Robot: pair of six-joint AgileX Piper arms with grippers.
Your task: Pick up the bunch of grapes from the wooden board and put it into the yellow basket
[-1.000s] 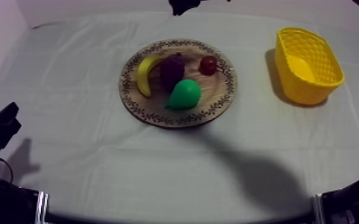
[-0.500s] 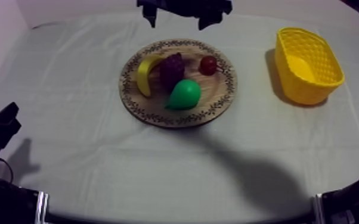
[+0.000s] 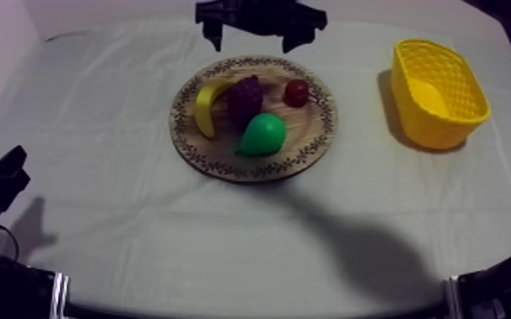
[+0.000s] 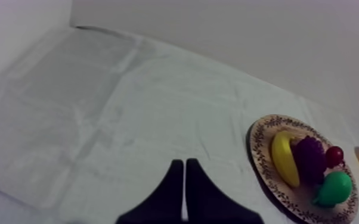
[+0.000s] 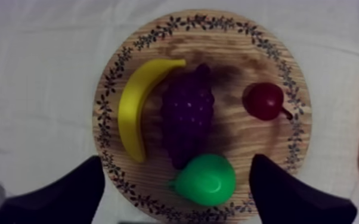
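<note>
Here the right gripper [image 5: 177, 162] hangs over the wooden board [image 5: 241, 65], its 2 fingers [image 5: 68, 193] spread wide; the bunch of grapes [image 5: 186, 116] lies below, between them.

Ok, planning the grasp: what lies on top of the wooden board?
On the wooden board lie a banana, the bunch of grapes, a small red fruit and a pear; the wood beneath them is covered.
</note>
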